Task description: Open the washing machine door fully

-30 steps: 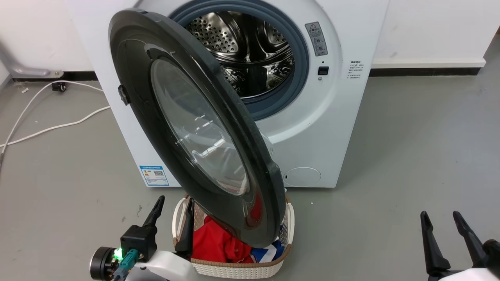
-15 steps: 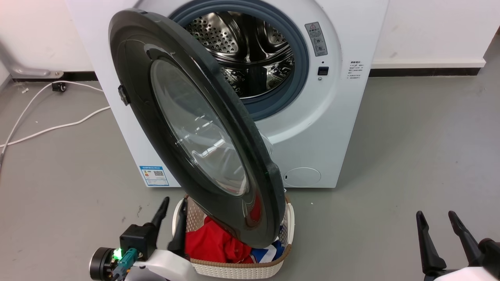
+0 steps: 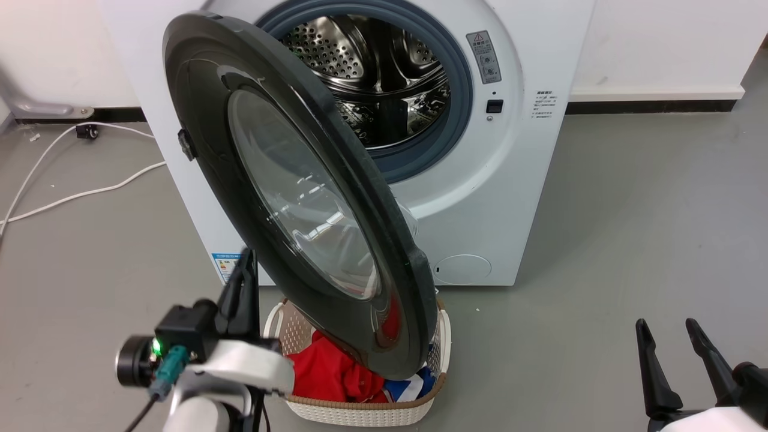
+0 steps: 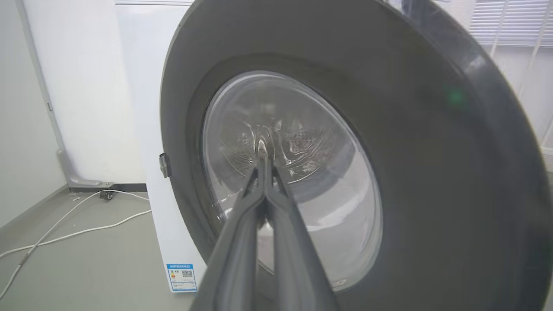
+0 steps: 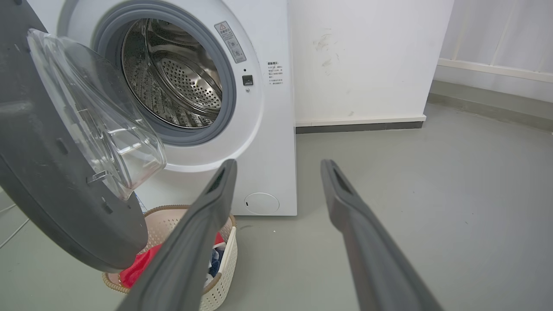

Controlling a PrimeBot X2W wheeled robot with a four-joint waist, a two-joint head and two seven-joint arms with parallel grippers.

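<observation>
- The left gripper (image 3: pixel 246 259) has its two dark fingers pressed together with nothing between them. In its own wrist view, the left gripper (image 4: pixel 262 157) narrows to a single point in front of the glass.
- That point sits in front of the outer face of the washing machine door (image 3: pixel 300 192), aimed at the glass. I can't tell whether it is actually touching.
- The right gripper (image 3: pixel 666 325) hangs low and well away from the machine, fingers spread and empty. In its wrist view the right gripper (image 5: pixel 278 166) looks towards the door's inner side.
- The door stands roughly half open, hinged on the robot's left of the washing machine (image 3: pixel 510 180). Its free edge juts out over a cream laundry basket (image 3: pixel 366 413) holding red clothes (image 3: pixel 327 378).
- Behind it, the steel drum (image 3: pixel 378 72) and grey gasket (image 3: pixel 462 114) are plainly exposed. A white cable (image 3: pixel 78 195) trails across the floor further to the left.
- As I read it, the job is mid-swing: the latch is free, but the last stretch of the door's arc is not yet done.
- The next move needs force that carries the free edge round towards the hinge side. A shove on the outer face would only close it.
- The left fingers would have to catch the rim and draw it along. Otherwise they should move clear while the right arm pushes on the inner side. The basket below needs watching.
</observation>
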